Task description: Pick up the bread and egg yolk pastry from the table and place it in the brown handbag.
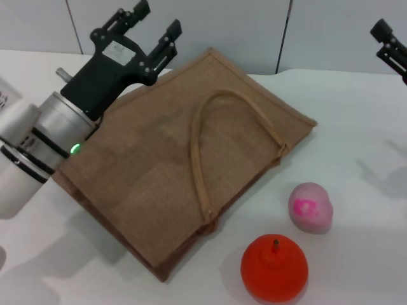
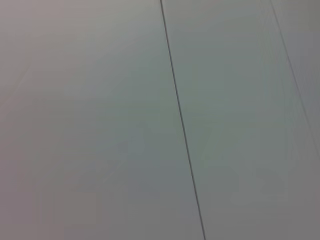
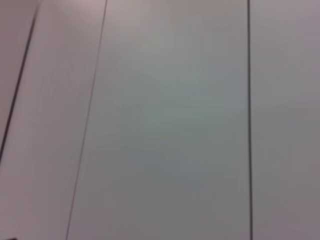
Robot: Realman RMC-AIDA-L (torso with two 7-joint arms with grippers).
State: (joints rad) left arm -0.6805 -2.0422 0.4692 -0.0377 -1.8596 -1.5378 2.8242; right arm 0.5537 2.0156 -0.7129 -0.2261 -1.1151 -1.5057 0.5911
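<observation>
The brown handbag lies flat across the middle of the white table in the head view, its tan handle looped on top. No bread and no egg yolk pastry shows in any view. My left gripper hangs above the bag's far left corner, fingers open and empty. Only a bit of my right gripper shows at the far right edge, raised above the table. Both wrist views show only plain grey wall panels.
A pink ball with a magenta mark and a red-orange fruit with a stem sit on the table near the bag's front right. A grey panelled wall stands behind the table.
</observation>
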